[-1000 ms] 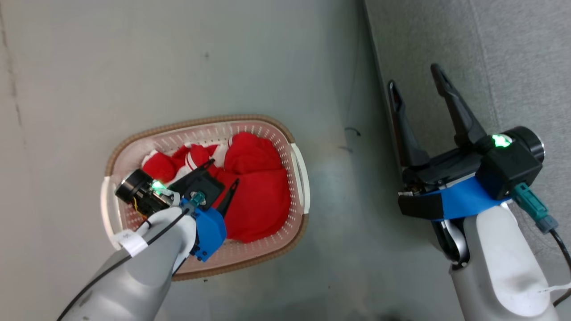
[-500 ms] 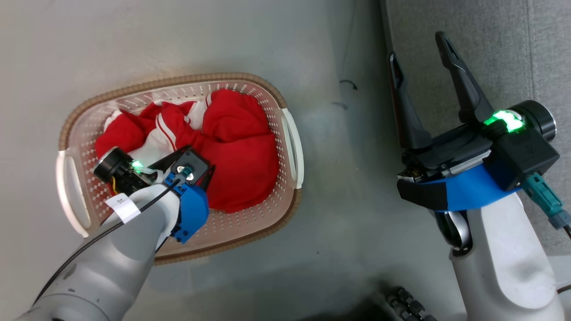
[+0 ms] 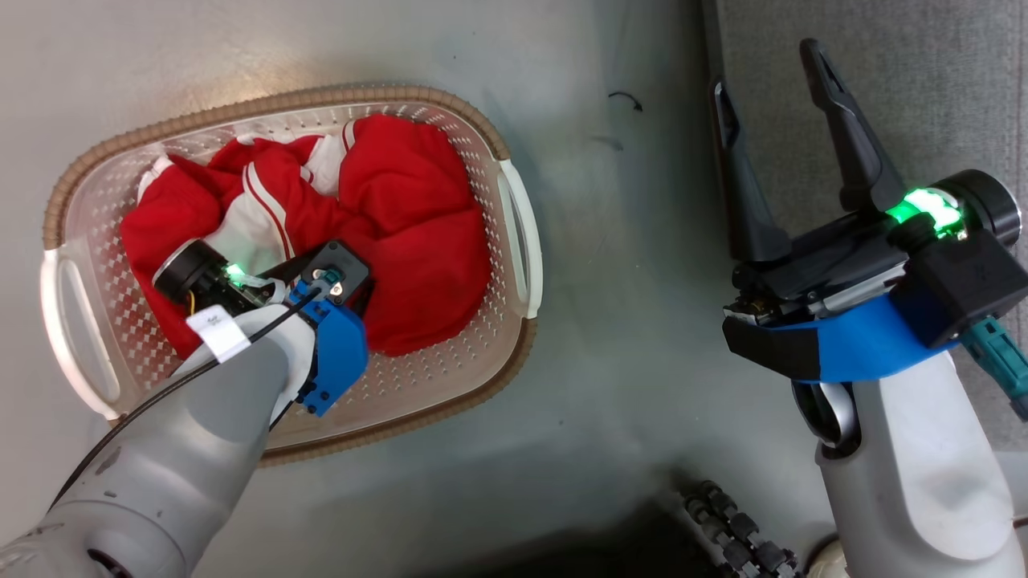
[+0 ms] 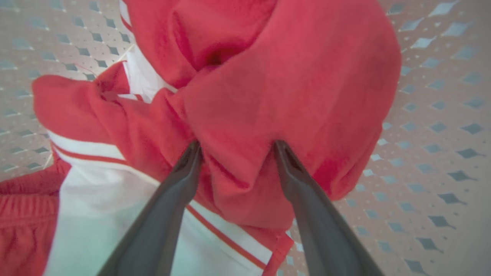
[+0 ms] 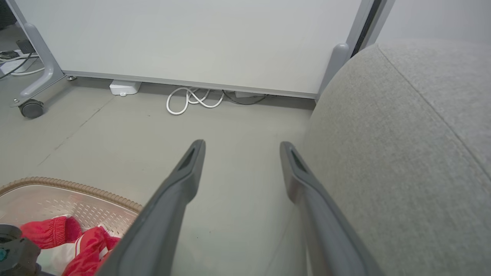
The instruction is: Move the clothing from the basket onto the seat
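Red clothing [image 4: 268, 96] fold now straddled by left gripper [image 4: 234, 147], lowered deeper into basket [image 3: 265, 103] over the last second; jaws spread, nothing pinched yet. Closing judged next. Right gripper [image 3: 763, 64] released, idle.

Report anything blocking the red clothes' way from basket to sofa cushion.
Nothing visible does. The bright red garments lie in the cream perforated plastic basket; bare grey floor separates it from the light grey fabric seat cushion. Only the open right gripper hovers at the cushion's edge.
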Robot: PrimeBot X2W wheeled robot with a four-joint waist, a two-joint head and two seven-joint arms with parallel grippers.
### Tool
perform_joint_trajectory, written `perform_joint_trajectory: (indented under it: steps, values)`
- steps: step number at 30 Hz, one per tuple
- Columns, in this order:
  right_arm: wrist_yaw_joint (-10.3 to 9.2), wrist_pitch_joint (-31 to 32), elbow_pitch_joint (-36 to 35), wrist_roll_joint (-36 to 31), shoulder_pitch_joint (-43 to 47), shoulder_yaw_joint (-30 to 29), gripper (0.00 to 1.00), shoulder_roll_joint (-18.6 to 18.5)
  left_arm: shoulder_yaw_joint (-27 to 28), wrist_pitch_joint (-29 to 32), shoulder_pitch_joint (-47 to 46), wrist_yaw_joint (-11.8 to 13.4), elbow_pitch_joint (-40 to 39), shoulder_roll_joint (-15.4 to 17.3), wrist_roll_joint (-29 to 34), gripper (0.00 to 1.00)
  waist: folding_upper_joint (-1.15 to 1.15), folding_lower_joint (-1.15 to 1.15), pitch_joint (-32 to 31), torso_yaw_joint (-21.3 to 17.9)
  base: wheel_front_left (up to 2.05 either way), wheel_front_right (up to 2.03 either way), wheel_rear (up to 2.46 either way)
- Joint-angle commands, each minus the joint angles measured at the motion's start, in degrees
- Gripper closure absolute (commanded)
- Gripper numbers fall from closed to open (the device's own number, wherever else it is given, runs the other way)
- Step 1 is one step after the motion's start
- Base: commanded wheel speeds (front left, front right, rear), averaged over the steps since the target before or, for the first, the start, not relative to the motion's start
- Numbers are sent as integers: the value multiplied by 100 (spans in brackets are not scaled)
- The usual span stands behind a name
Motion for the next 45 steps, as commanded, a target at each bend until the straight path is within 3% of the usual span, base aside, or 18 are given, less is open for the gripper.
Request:
perform_joint_trajectory:
  steps: [1,6,7,9,22,33,39,45]
  values:
    - [3,-20,-67,-18,-61,-19,0,-20,-52,102,-109,-7,9,-26,-72,0,0,-1,89,4,0,0,0]
    - [3,-20,-133,-40,-32,-20,0,-20,-160,274,-189,-8,25,-112,-140,0,0,-1,192,40,0,0,0]
    - [3,-20,-136,-45,-36,-19,0,-20,-172,284,-196,-8,31,-128,-142,24,0,-1,201,48,0,0,0]
    - [3,-20,-135,-47,-54,-15,0,-20,-196,301,-193,-8,37,-164,-146,100,0,-1,201,59,0,0,0]
    - [3,-20,-62,-47,-16,-84,0,-20,-235,-210,-182,-8,-72,-316,-271,100,0,-1,-182,249,0,0,0]
    - [3,-20,193,-25,107,-149,0,-21,-100,-808,131,-8,-187,-564,-773,100,0,-1,-1100,589,0,0,0]
    - [3,-19,352,-34,272,-240,0,-21,563,-818,370,27,-864,-463,-713,100,0,-1,-1640,758,0,0,0]
    - [3,-19,496,-44,500,-330,0,-21,1405,-819,850,87,-1615,-322,-277,100,0,-1,-2257,916,0,0,0]
